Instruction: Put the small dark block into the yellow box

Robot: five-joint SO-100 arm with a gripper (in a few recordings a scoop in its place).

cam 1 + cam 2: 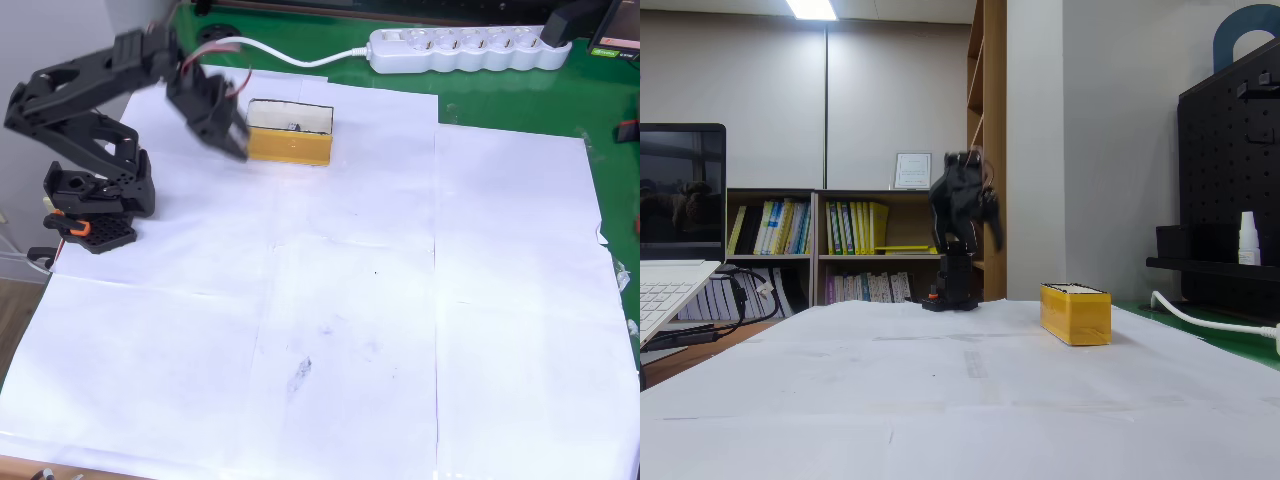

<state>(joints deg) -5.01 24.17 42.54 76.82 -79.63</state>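
Note:
The yellow box (289,146) stands on the white paper at the upper middle of the overhead view; in the fixed view the yellow box (1075,313) is right of centre. A small dark block (293,126) lies inside it on the cream floor, near the middle. My black gripper (234,138) hangs just left of the box, smeared by motion blur, its fingers pointing down and right. In the fixed view the gripper (990,228) is raised well above the table, left of the box. The blur hides how its jaws stand, and nothing is seen between them.
The arm's base (95,205) sits at the paper's left edge. A white power strip (465,48) with its cable lies on the green mat behind the box. White paper sheets (350,330) cover the table. A laptop (675,260) stands at the left of the fixed view.

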